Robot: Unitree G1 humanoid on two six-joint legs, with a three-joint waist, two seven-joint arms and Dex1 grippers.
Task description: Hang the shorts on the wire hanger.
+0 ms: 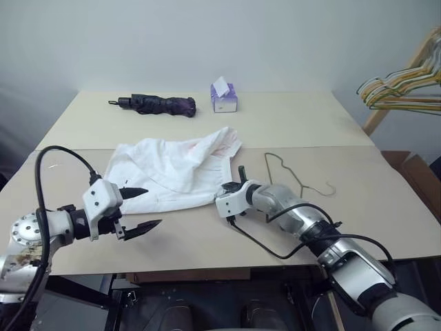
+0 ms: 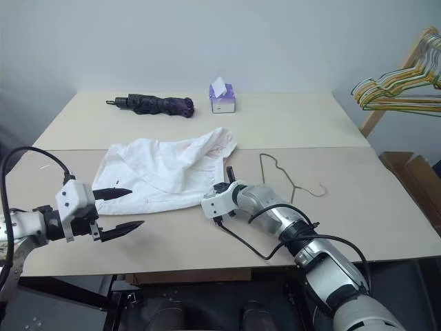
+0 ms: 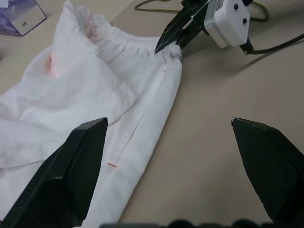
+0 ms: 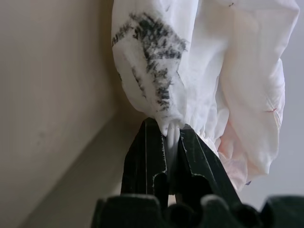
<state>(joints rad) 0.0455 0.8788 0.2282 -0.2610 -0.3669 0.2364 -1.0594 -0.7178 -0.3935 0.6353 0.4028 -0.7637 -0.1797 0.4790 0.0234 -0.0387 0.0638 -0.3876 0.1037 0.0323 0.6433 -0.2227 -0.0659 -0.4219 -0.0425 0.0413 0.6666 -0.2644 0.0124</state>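
Observation:
The white shorts (image 1: 172,169) lie crumpled on the near table, their gathered waistband (image 3: 133,40) towards the right. My right gripper (image 4: 173,137) is shut on the corner of that waistband, where the cloth carries a dark smudge (image 4: 154,52). The same gripper (image 1: 239,181) sits at the shorts' right edge. Just to its right, the thin wire hanger (image 1: 293,176) lies flat on the table, apart from the shorts. My left gripper (image 1: 153,206) stands open at the shorts' near left edge, with nothing between its fingers (image 3: 71,175).
A folded dark umbrella (image 1: 158,105) and a white-and-purple tissue box (image 1: 224,98) rest on the far table. A bunch of coloured hangers (image 1: 403,86) hangs from a wooden rail at the right. A black cable (image 1: 265,245) trails from my right arm.

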